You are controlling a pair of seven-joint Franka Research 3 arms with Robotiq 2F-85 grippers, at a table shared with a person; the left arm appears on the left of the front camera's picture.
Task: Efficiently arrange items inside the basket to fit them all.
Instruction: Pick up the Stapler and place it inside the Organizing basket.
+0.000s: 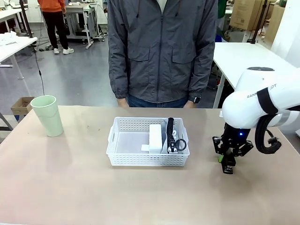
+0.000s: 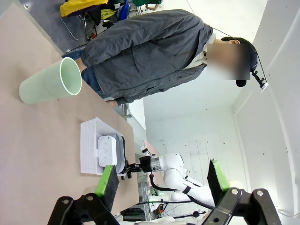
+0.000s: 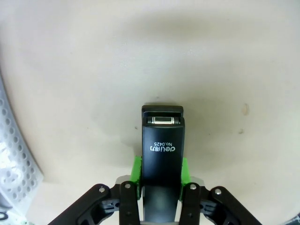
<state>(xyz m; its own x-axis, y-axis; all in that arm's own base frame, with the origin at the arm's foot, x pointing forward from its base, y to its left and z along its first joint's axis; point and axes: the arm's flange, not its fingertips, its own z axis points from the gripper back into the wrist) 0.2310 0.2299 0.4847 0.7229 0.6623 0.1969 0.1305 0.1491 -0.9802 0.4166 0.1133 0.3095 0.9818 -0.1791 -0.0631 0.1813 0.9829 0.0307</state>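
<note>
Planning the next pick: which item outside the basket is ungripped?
The pale green cup, upright on the table; the black stapler, also outside, sits clamped in the right pincer.

Bright, even light from overhead; soft shadows under the basket (image 1: 147, 158) and stapler (image 3: 161, 150). Wrist views bend at edges; focus sharp.

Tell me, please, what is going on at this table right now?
The right gripper is shut on the black stapler, to the right of the white basket. The basket holds a small white box and a grey pouch. The pale green cup stands outside it, and the left gripper is open. A person stands at the far side.
</note>
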